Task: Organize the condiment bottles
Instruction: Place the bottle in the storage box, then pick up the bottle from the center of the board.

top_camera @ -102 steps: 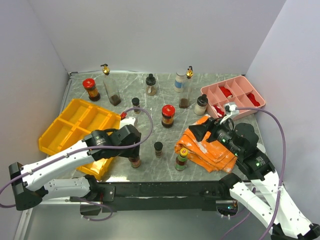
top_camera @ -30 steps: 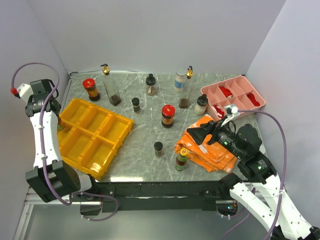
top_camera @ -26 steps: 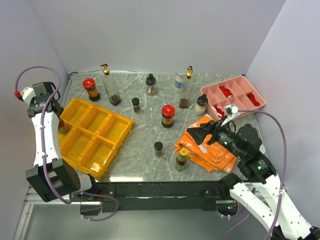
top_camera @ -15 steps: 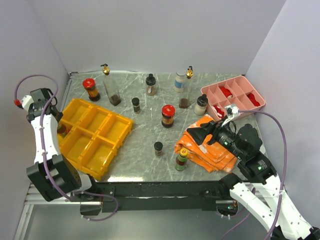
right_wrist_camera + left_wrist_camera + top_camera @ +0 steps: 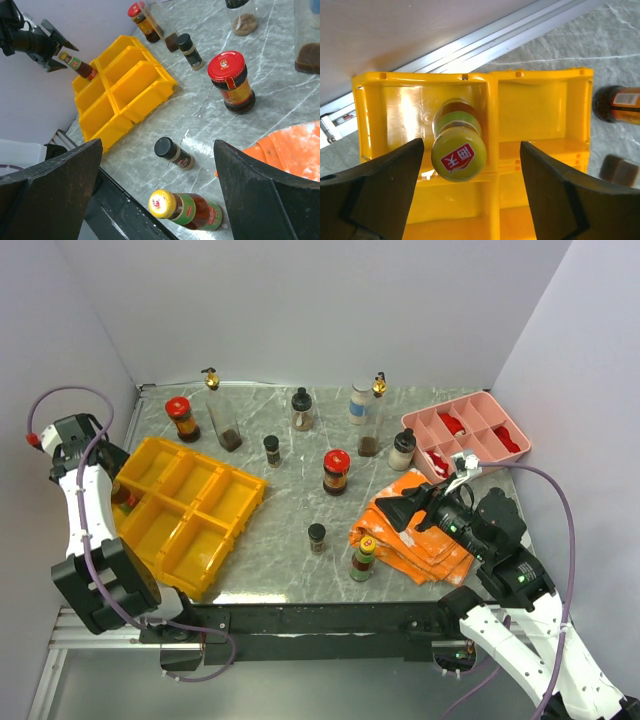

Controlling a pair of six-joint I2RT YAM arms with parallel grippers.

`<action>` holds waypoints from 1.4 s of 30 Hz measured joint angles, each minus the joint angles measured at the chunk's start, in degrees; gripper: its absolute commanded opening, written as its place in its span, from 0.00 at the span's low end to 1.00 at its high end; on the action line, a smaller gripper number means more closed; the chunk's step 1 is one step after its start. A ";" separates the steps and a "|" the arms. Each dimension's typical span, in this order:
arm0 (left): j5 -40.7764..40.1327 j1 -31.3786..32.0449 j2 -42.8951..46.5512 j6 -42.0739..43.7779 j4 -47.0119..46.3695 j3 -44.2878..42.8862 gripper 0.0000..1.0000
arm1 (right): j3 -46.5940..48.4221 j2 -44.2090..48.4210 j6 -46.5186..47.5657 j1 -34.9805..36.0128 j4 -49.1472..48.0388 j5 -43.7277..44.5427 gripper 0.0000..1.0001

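A yellow-capped bottle [image 5: 459, 152] stands in the far-left compartment of the yellow bin [image 5: 540, 75]. My left gripper [image 5: 472, 145] hovers just above it, open, with a finger on each side of the cap and a small gap to each. From above, that bottle [image 5: 124, 496] sits at the bin's left corner under the left gripper [image 5: 112, 475]. Other condiment bottles stand on the marble: a red-top jar [image 5: 336, 471], a small black-cap bottle [image 5: 317, 537] and a yellow-cap bottle [image 5: 363, 557]. My right gripper [image 5: 388, 510] hangs open above the orange cloth, holding nothing.
Along the back stand a red-top jar [image 5: 181, 418], two tall gold-spout bottles [image 5: 222, 415] [image 5: 372, 420], a black-top jar [image 5: 302, 410] and a white-cap jar [image 5: 402, 450]. A pink divided tray [image 5: 470, 435] sits at right beside the orange cloth [image 5: 420, 535]. The left wall is close to the bin.
The left gripper lowered the yellow-capped bottle into the bin's far-left compartment and opened, letting it go. The right arm has barely moved.
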State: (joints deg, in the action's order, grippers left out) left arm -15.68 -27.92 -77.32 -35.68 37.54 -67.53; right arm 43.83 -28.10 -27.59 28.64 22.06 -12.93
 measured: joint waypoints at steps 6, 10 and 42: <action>2.16 0.00 2.21 0.68 0.17 -1.25 0.96 | 0.09 -0.22 -0.04 0.00 0.50 0.26 1.00; 3.96 0.11 4.72 1.16 0.20 -3.72 0.97 | 0.33 -1.18 -0.04 0.00 1.57 0.55 1.00; 22.29 44.39 25.24 10.97 -8.63 4.22 0.98 | 1.01 -6.25 -0.24 0.00 5.03 7.13 1.00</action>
State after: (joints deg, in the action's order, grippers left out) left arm 6.61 16.47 -52.07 -24.71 28.91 -63.31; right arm 44.84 -34.35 -27.83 28.64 27.09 -5.80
